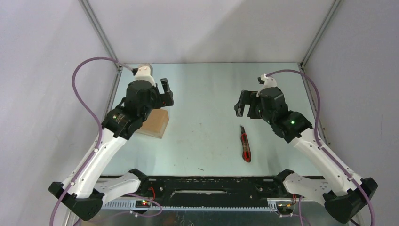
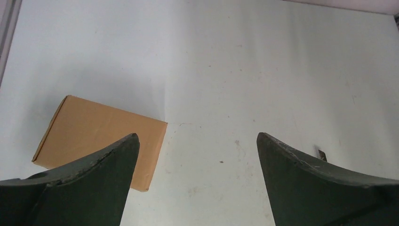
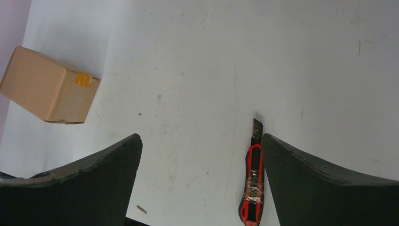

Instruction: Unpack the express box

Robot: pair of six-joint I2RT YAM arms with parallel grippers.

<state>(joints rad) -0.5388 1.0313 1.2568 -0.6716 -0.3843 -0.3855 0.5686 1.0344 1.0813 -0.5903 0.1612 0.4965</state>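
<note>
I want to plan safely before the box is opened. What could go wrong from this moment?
1. The slim red-and-black utility knife lies with its blade out; a skewed grasp by the open right end effector could push it away.
2. The small brown cardboard box lies free; it may slide under a cut unless the open left end effector pins it.

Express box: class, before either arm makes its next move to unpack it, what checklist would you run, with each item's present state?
1. Left pincer open and empty: ok.
2. Right pincer open and empty: ok.
3. Express box lying on the table, untouched: ok.
4. Utility knife flat on the table, apart from the box, near the right pincer: ok.
5. Knife blade exposed: appears so, ok.
6. Box sealed or already cut: cannot tell.
</note>
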